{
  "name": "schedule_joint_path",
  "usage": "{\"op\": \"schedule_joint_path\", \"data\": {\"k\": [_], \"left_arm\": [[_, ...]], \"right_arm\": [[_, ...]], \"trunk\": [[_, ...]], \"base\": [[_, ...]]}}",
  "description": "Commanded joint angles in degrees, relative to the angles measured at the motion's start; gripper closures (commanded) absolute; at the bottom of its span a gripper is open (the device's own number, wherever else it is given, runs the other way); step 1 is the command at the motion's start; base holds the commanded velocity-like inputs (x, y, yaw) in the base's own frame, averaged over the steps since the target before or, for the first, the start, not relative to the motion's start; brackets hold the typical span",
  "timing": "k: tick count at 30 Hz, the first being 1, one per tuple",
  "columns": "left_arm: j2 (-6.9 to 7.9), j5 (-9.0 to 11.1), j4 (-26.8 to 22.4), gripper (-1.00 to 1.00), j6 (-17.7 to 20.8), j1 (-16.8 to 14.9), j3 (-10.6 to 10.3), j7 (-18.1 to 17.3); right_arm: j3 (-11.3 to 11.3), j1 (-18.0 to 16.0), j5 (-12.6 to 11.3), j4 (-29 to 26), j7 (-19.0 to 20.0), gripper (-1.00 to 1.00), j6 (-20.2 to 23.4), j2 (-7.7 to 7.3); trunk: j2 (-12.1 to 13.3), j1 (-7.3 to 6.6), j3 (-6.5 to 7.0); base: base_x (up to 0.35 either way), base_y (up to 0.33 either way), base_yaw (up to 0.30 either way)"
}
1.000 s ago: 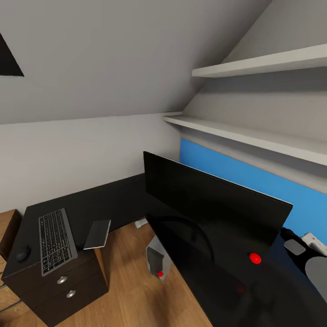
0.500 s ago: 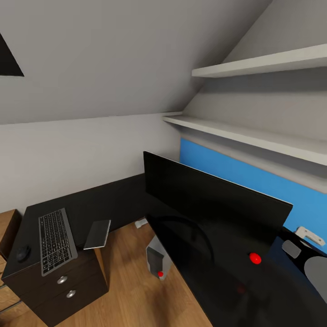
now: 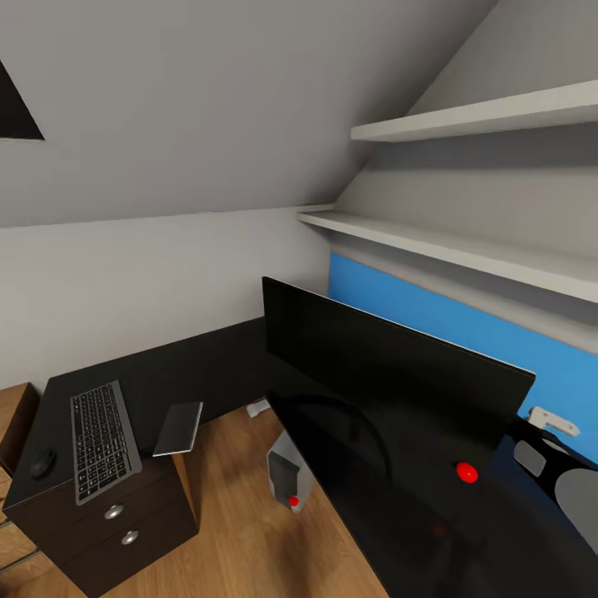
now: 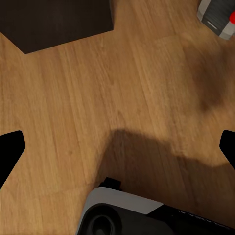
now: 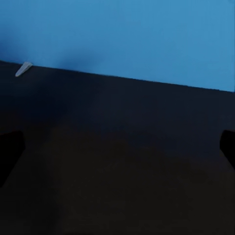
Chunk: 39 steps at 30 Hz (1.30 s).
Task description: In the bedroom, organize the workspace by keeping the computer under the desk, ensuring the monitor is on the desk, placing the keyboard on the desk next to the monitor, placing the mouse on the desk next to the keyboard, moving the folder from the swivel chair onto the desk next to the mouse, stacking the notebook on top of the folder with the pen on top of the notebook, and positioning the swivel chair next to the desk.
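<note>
The monitor (image 3: 390, 378) stands on the desk (image 3: 166, 374); the keyboard (image 3: 101, 440) and mouse (image 3: 41, 463) lie at its left end, the notebook (image 3: 178, 428) over the front edge — computer (image 3: 286, 473) below. Both grippers — left gripper (image 4: 117, 147), right gripper (image 5: 117, 152) — have fingers wide apart, empty.

Right arm (image 3: 555, 453) at the right edge of the head view: black shell with pale grey rounded panels, white bracket-like piece on its far side. Left hand (image 4: 117, 147): two plain black fingertips (image 4: 10, 147), flat and blunt. Right hand (image 5: 117, 147): same black tips. Base (image 4: 142, 215) in left wrist view: white-grey housing, black round socket, dark trim.
</note>
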Motion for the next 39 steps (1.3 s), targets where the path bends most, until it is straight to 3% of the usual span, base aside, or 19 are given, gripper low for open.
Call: {"op": "schedule_joint_path", "data": {"k": [1, 5, 9, 12, 15, 25, 30, 34, 39], "left_arm": [[0.08, 0.60, -0.07, -1.00, -0.32, -0.03, -0.34, 0.32], [0.06, 0.60, -0.05, -1.00, -0.32, -0.03, -0.34, 0.32], [0.05, 0.60, 0.00, -1.00, -0.34, -0.03, -0.34, 0.32], [0.08, 0.61, 0.01, -1.00, -0.31, -0.03, -0.34, 0.32], [0.13, 0.61, 0.01, -1.00, -0.31, -0.03, -0.34, 0.32], [0.08, 0.61, 0.01, -1.00, -0.29, -0.03, -0.34, 0.32], [0.06, 0.61, 0.01, -1.00, -0.22, -0.03, -0.34, 0.30], [0.05, 0.61, 0.01, -1.00, -0.21, -0.03, -0.34, 0.32], [0.05, 0.61, 0.01, -1.00, -0.20, -0.03, -0.34, 0.32]], "right_arm": [[1.23, -0.05, 0.36, 0.00, 0.65, -1.00, -0.11, 0.00], [4.08, -0.02, 2.23, 0.00, 3.44, -1.00, -0.17, 0.07], [5.46, -0.02, 2.77, 0.00, 5.68, -1.00, -0.21, 0.10], [7.00, -0.02, 3.35, 0.05, 9.65, -1.00, -0.59, 0.23], [9.61, 0.00, 5.93, 0.18, 14.83, -1.00, -1.72, 0.60], [10.66, 0.18, 10.85, 0.30, 22.00, -1.00, -5.59, 1.02], [10.69, 0.21, 14.44, 0.48, 23.00, -1.00, -5.87, 2.06], [10.68, 0.21, 15.02, 0.58, 23.92, -1.00, -5.85, 3.74], [10.68, 0.21, 15.14, 0.72, 23.89, -1.00, -5.50, 6.93]], "trunk": [[-0.12, 0.04, -0.11], [-0.12, 0.04, -0.11], [-0.12, 0.04, -0.11], [-0.12, 0.04, -0.11], [-0.12, 0.04, -0.11], [-0.12, 0.04, -0.11], [-0.12, 0.04, -0.11], [-0.12, 0.04, -0.11], [-0.12, 0.04, -0.11]], "base": [[0.000, 0.000, 0.000], [0.000, 0.000, 0.000], [0.000, 0.000, 0.000], [0.000, 0.000, 0.000], [0.000, 0.000, 0.000], [-0.015, 0.000, 0.000], [-0.251, 0.000, 0.000], [-0.097, 0.000, 0.000], [-0.014, 0.000, 0.000]]}}
